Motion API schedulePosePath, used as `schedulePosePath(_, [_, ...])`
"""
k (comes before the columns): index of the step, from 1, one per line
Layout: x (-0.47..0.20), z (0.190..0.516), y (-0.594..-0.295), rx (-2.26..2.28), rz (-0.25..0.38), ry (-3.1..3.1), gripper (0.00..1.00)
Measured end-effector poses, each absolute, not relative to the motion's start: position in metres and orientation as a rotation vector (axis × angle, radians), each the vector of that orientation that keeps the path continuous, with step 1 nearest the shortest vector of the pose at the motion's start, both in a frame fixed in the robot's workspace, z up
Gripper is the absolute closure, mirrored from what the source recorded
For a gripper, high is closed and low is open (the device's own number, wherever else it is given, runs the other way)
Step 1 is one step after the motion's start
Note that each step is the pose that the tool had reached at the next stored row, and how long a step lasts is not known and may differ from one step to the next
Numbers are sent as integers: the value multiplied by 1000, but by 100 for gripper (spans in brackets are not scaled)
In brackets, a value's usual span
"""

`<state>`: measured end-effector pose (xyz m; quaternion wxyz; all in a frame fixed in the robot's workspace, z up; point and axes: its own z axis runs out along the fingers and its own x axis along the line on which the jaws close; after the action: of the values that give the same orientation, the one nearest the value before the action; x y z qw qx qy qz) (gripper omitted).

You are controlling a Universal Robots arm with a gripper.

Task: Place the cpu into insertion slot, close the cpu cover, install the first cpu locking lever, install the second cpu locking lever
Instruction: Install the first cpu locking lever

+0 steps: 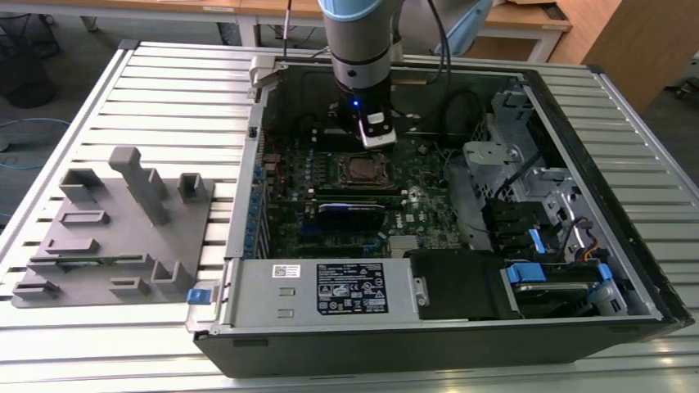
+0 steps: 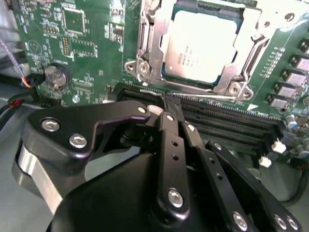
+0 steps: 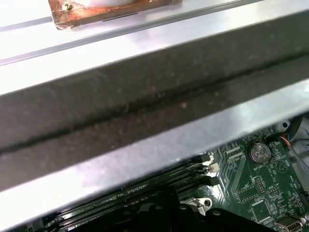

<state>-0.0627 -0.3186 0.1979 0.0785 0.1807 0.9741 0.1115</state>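
Note:
The cpu, a flat square chip with a silver-grey top, lies in the insertion slot on the green board. The cpu cover, a silvery frame, lies flat around it. A thin wire locking lever runs along the socket edge nearest the memory slots. My gripper is shut, its black fingertips pressed together right at that wire, just beside the socket. I cannot tell whether they pinch the wire. In the exterior view the gripper hangs just behind the socket inside the open computer case.
Long black memory slots lie under the fingers. A coin battery sits on the board. The case wall is close to the wrist. A power supply, drive bays and a grey fixture surround the work area.

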Motion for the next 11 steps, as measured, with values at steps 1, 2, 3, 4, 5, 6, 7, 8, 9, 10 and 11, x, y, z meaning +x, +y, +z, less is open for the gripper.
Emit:
schedulePosePath(1, [-63, 198, -319, 541, 335, 2916, 90])
schedulePosePath(2, [-63, 198, -319, 541, 335, 2916, 90])
schedulePosePath(3, [-63, 198, -320, 540, 335, 2915, 90])
schedulePosePath(4, [-63, 198, -321, 540, 335, 2912, 90])
schedulePosePath(5, [-63, 198, -321, 539, 336, 2910, 90])
schedulePosePath(6, [-63, 198, -322, 538, 336, 2909, 90])
schedulePosePath(7, [-63, 198, -323, 538, 336, 2907, 90])
schedulePosePath(8, [-63, 197, -323, 538, 336, 2906, 90])
schedulePosePath(9, [-63, 197, -323, 537, 337, 2905, 90])
schedulePosePath(10, [-63, 197, -324, 537, 337, 2903, 90])
schedulePosePath(11, [-63, 197, -324, 536, 337, 2902, 90])
